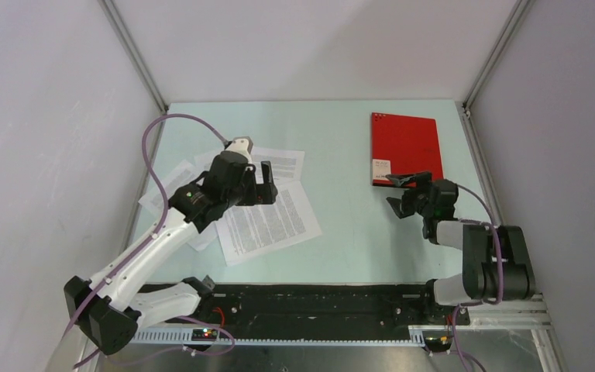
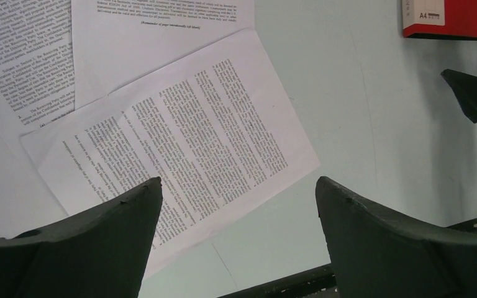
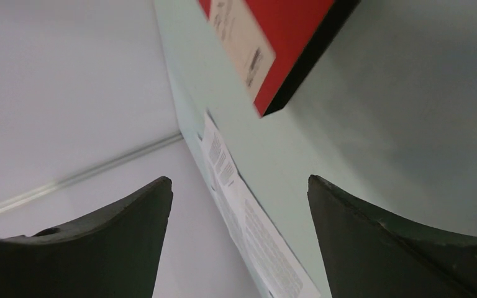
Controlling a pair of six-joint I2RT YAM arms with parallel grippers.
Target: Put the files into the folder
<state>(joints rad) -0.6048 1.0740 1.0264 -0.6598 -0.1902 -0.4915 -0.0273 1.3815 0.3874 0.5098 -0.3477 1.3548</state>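
Observation:
The files [image 1: 267, 221] are loose white printed sheets spread on the left half of the table; they cover about the left half of the left wrist view [image 2: 180, 130] and show edge-on in the right wrist view [image 3: 248, 230]. The red folder [image 1: 405, 147] lies closed at the back right, its white label [image 1: 382, 167] at its near left corner; it also shows in the left wrist view [image 2: 453, 18] and the right wrist view [image 3: 286, 37]. My left gripper [image 1: 266, 183] hovers open and empty over the sheets. My right gripper [image 1: 397, 191] is open and empty at the folder's near edge.
The pale green table [image 1: 341, 155] is boxed in by white walls on the left, back and right. A black rail [image 1: 318, 298] runs along the near edge between the arm bases.

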